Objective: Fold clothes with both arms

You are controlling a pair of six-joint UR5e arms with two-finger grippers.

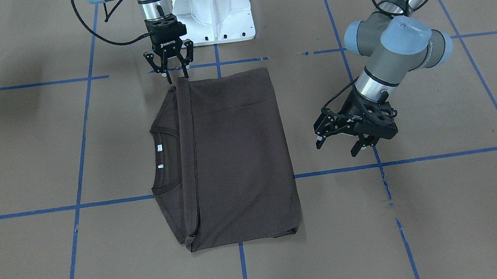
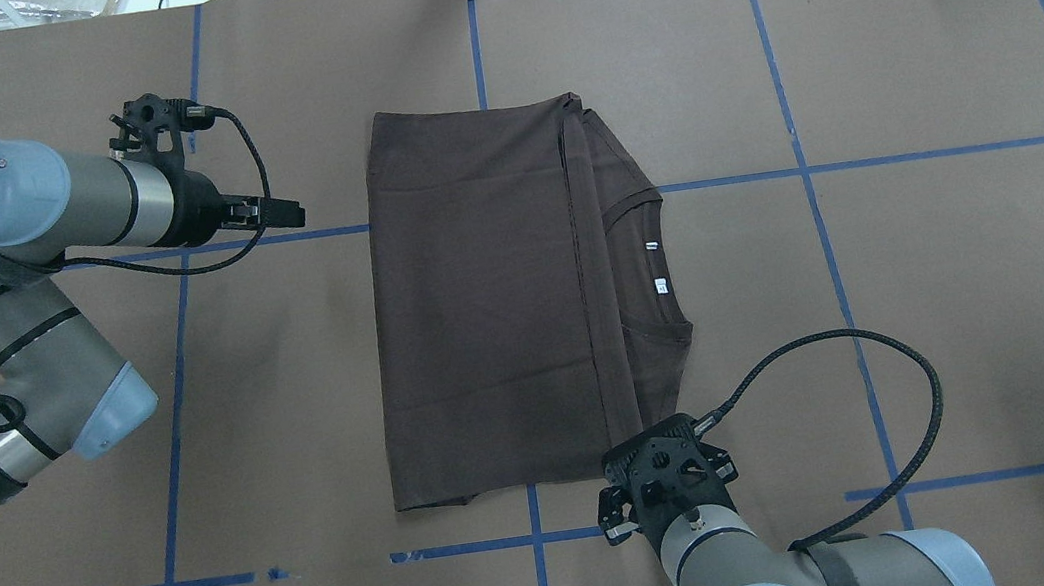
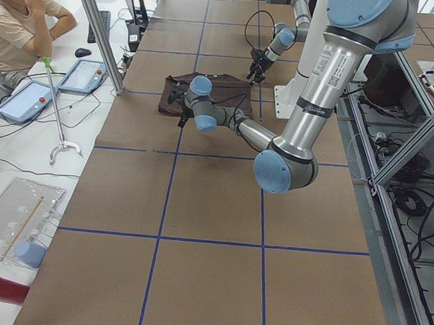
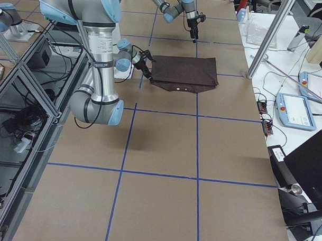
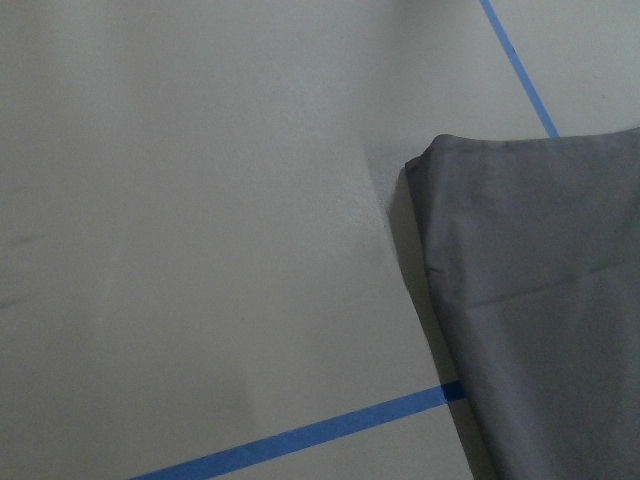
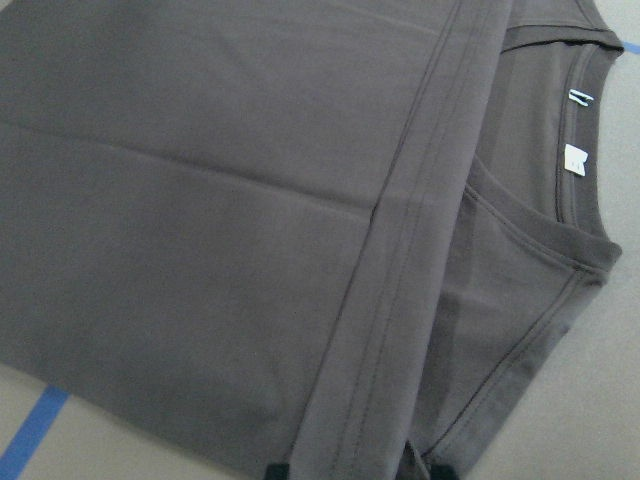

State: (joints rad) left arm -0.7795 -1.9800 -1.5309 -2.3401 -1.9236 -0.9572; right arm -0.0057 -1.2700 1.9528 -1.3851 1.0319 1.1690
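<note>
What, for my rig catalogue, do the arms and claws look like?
The left arm and right arm are silver-grey tubes, light blue joint caps, black cables. The left claw and right claw are black, two-fingered; the right one bears white ROBOTIQ lettering.

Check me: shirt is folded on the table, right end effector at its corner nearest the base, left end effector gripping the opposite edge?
Not the last part. The left end effector is open and clear of the shirt, out over the table beside it, as the exterior front-facing view shows. The rest stands.
</note>
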